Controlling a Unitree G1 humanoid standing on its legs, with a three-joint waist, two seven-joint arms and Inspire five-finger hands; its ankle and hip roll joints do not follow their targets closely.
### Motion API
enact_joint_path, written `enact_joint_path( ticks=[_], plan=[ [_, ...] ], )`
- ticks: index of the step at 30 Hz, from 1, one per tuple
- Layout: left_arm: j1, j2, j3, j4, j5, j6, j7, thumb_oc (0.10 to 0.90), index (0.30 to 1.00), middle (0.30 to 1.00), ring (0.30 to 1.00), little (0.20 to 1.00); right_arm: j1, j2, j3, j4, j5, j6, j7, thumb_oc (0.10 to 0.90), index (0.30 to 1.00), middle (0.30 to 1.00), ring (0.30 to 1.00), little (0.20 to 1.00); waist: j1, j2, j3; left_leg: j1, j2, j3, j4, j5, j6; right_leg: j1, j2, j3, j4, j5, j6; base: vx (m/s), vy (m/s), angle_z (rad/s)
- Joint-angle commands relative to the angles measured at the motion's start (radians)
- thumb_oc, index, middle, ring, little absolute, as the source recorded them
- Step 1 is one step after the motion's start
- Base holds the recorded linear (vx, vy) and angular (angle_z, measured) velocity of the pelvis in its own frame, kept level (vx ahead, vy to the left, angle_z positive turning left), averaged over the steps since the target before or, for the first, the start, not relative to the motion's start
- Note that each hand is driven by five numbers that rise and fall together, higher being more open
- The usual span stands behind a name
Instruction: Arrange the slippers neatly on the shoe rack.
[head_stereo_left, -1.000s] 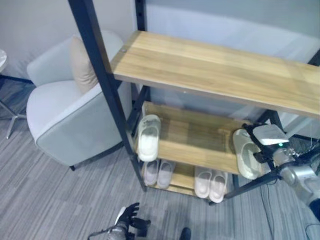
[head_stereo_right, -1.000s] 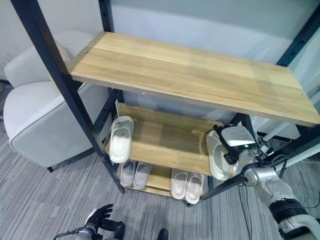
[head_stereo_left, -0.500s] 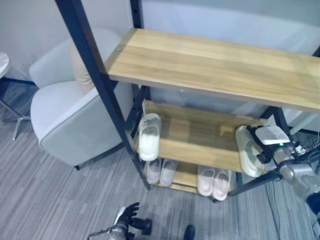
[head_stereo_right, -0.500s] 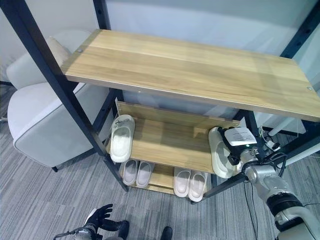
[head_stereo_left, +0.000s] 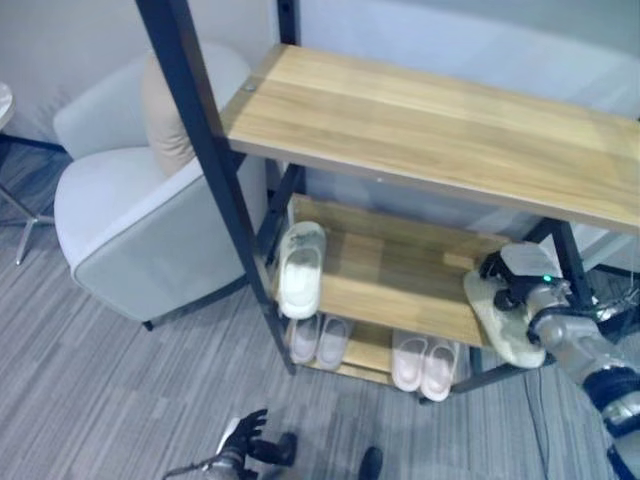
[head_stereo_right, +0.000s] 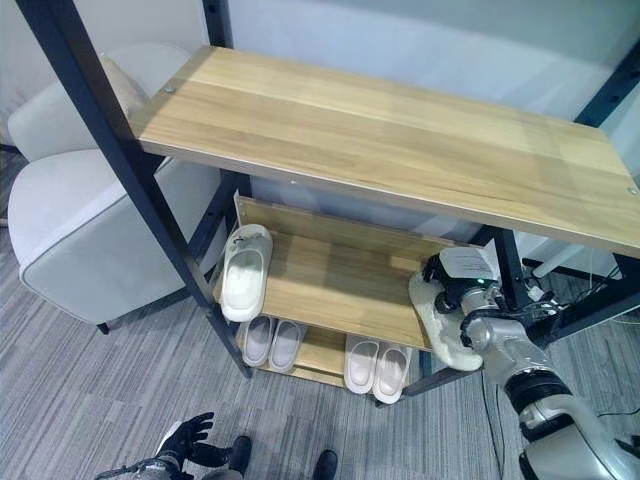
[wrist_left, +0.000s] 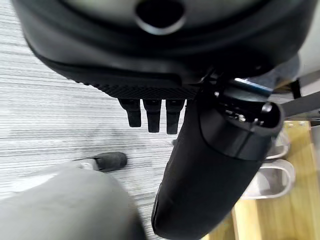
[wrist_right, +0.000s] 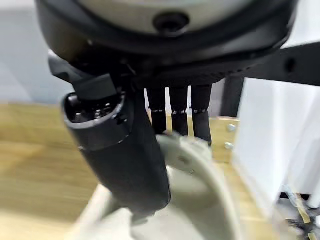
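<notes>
A pale green slipper (head_stereo_left: 503, 322) lies slanted at the right end of the rack's middle shelf (head_stereo_left: 390, 270), its near end past the front edge. My right hand (head_stereo_left: 508, 274) is shut on its far end; in the right wrist view the thumb (wrist_right: 122, 155) presses on top of the slipper (wrist_right: 200, 200) with the fingers (wrist_right: 179, 117) curled beyond it. The matching slipper (head_stereo_left: 300, 268) lies lengthwise at the shelf's left end, toe overhanging the front. My left hand (head_stereo_left: 243, 434) hangs open low over the floor, holding nothing.
Two pairs of pale pink slippers (head_stereo_left: 317, 342) (head_stereo_left: 423, 362) sit on the bottom shelf. The wide wooden top shelf (head_stereo_left: 430, 130) overhangs the rack. A black upright post (head_stereo_left: 212, 170) stands at front left. A white armchair (head_stereo_left: 130, 225) stands left of the rack.
My right hand has turned the green slipper, so it now lies slanted with its near end swung out over the front edge. The whole view has shifted slightly. The left hand stays low.
</notes>
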Motion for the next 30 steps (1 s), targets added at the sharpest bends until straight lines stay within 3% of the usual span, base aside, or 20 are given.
enact_joint_path(
  ticks=[1, 8, 17, 30],
  plan=[
    [-0.017, -0.040, -0.068, 0.031, -0.018, -0.020, 0.001, 0.800, 0.900, 0.900, 0.900, 0.900, -0.048, -0.008, -0.061, -0.092, 0.052, -0.015, -0.024, 0.400, 0.300, 0.300, 0.300, 0.300, 0.025, -0.026, -0.033, 0.020, -0.028, 0.016, -0.008, -0.080, 0.000, 0.064, -0.041, 0.000, 0.005, -0.100, 0.083, 0.00, 0.000, 0.00],
    [-0.018, -0.036, -0.066, 0.025, -0.017, -0.016, -0.003, 0.800, 0.900, 0.900, 0.900, 0.900, -0.054, 0.071, -0.067, -0.176, 0.081, -0.029, -0.012, 0.400, 0.300, 0.300, 0.300, 0.300, 0.040, -0.038, -0.029, 0.027, -0.027, 0.017, -0.008, -0.084, 0.003, 0.069, -0.042, -0.002, 0.007, -0.100, 0.082, 0.00, 0.002, 0.01],
    [-0.014, -0.023, -0.064, 0.026, -0.023, -0.014, 0.005, 0.800, 0.900, 0.900, 0.900, 0.900, -0.147, 0.198, -0.029, -0.152, 0.062, -0.012, -0.055, 0.400, 0.300, 0.300, 0.300, 0.300, 0.110, -0.060, -0.012, 0.009, -0.034, -0.015, -0.008, -0.076, 0.004, 0.070, -0.045, -0.039, 0.010, -0.100, 0.081, 0.00, -0.001, 0.07],
    [-0.014, -0.007, -0.098, 0.015, -0.033, -0.026, 0.018, 0.800, 0.900, 0.900, 0.900, 0.900, -0.300, 0.197, -0.019, 0.049, 0.048, 0.028, -0.177, 0.400, 0.300, 0.300, 0.300, 0.300, 0.184, -0.065, 0.004, -0.041, -0.055, -0.091, -0.008, -0.054, 0.001, 0.063, -0.057, -0.118, 0.012, -0.096, 0.085, 0.00, 0.012, 0.25]
  ],
)
